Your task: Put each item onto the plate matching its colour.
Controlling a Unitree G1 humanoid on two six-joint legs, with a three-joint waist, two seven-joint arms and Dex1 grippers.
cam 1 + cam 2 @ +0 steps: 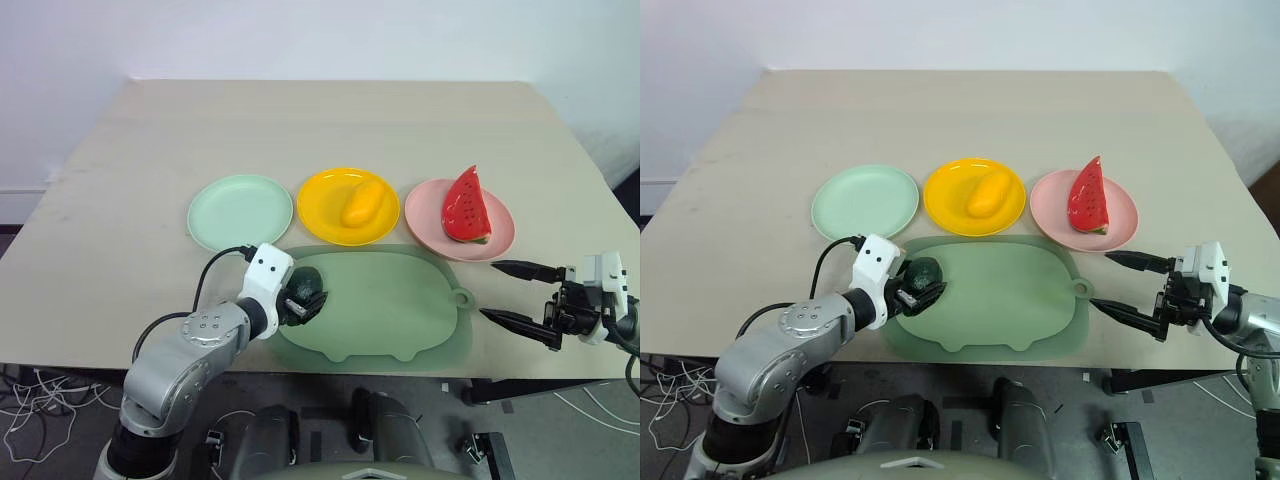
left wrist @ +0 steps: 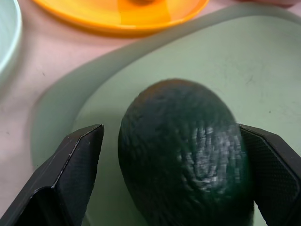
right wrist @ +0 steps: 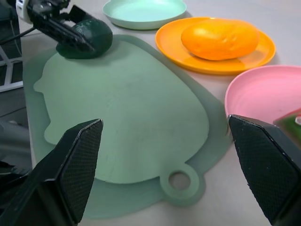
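Left wrist view: avocado lies on the pale green mat, between the left gripper's wide-spread fingers. Beyond the mat, mango sits on yellow plate, watermelon wedge on pink plate, mint plate bare. Right gripper gapes beside the mat.

Looks like a lab or test room set up for robot trials: plain beige table pushed against a bare white wall across the top of the frame, loose cables tangled on the grey floor at lower left, toy props laid out neatly.
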